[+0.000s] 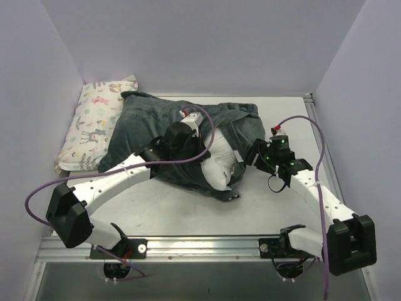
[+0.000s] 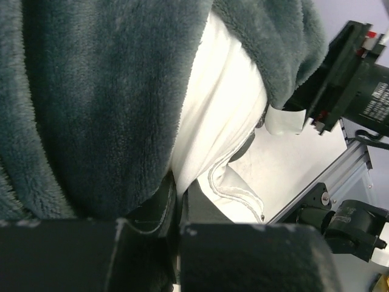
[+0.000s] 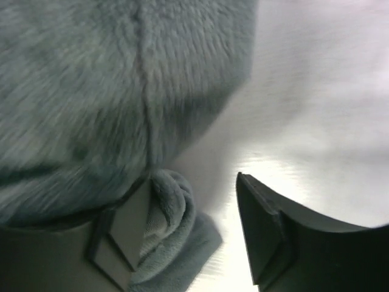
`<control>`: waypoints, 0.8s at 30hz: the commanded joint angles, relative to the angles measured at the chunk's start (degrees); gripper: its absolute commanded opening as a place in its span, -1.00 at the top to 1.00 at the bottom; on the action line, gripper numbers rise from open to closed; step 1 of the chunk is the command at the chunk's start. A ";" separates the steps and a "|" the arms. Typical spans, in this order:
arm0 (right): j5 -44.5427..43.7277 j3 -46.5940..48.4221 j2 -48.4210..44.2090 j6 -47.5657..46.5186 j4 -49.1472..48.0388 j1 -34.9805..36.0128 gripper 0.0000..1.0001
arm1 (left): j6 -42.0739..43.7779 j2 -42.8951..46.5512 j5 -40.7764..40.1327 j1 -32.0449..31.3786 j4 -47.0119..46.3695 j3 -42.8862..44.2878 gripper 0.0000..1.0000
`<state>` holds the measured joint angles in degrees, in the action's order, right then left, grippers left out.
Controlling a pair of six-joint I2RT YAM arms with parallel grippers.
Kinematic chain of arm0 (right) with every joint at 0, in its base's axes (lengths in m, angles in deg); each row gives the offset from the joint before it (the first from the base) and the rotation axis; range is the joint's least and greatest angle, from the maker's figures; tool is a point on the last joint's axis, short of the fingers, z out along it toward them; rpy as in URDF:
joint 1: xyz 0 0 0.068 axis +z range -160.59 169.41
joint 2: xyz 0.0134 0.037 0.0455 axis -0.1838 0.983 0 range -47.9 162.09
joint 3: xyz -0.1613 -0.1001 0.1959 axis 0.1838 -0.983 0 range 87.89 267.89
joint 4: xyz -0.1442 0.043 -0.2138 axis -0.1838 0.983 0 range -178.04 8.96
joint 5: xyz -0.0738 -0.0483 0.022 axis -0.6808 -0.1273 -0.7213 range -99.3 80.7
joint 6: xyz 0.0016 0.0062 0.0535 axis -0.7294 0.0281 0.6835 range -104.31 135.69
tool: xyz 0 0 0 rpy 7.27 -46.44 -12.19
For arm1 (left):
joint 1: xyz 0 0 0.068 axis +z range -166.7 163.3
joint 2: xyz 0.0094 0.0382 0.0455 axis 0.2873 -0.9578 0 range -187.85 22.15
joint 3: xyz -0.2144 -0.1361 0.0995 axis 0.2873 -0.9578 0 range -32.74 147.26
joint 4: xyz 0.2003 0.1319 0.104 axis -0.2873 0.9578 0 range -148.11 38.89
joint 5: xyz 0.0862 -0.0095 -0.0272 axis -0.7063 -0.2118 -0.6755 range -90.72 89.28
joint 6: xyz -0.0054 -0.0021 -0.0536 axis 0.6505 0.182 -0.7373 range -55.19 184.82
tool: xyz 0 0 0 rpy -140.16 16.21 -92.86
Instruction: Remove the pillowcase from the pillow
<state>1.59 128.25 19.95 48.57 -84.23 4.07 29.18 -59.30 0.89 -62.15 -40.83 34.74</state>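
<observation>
- Your left gripper (image 2: 179, 204) has its jaws pressed nearly together where the large plain white stuffed pillow (image 1: 219, 168) runs down into them. It looks to be pinching the pillow, so make that anchor firm.
- Your right gripper (image 3: 194, 237) is spread wide, and a rolled hem of the plush dark grey-teal pillowcase (image 1: 156, 119) lies just beside one finger. Centre that hem between the fingers before you close.
- The pillowcase lies mid-way across the pale grey table (image 1: 188, 213), with the pillow bulging from its near opening. Pull the hem away from the left gripper, low, catching plush only.
</observation>
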 commanded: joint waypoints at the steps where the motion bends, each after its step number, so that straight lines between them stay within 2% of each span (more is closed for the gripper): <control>1: -7.38 2.27 -6.22 -3.26 6.46 -0.15 -0.28 | -0.66 -1.07 -5.47 -0.25 -2.25 -0.51 1.00; 6: -9.40 4.11 -15.37 -4.32 13.22 1.34 -0.39 | -1.10 -3.36 -5.56 -0.95 -3.65 0.89 1.00; 9: -10.45 6.21 -18.90 -5.63 13.68 4.58 -0.52 | -0.93 -4.59 -5.39 -1.39 -3.57 2.39 1.00; 12: -13.70 10.07 -16.80 -7.56 13.15 9.14 -0.67 | -0.84 -5.21 -5.56 -2.01 -3.22 3.36 1.00; 15: -16.34 13.16 -10.83 -8.71 12.01 12.40 -0.76 | -0.75 -5.56 -5.65 -2.62 -2.78 4.32 1.00; 18: -19.41 17.46 -0.92 -9.68 11.39 13.73 -0.77 | -0.66 -5.65 -5.74 -3.50 -2.08 4.85 1.00; 21: -24.69 20.81 4.46 -10.29 11.39 13.38 -0.47 | -0.31 -4.95 -6.26 -4.20 -0.85 4.68 1.00; 22: -25.04 21.51 5.26 -10.56 11.13 12.51 -0.17 | -0.05 -4.25 -6.53 -4.90 -0.58 4.41 1.00; 24: -25.92 23.44 6.85 -10.65 11.56 11.19 0.28 | 0.22 -3.28 -6.79 -5.44 0.12 3.80 1.00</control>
<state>-17.53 147.59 26.11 39.21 -73.63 17.05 27.91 -65.12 -2.46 -67.20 -44.39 36.97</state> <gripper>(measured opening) 0.453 0.028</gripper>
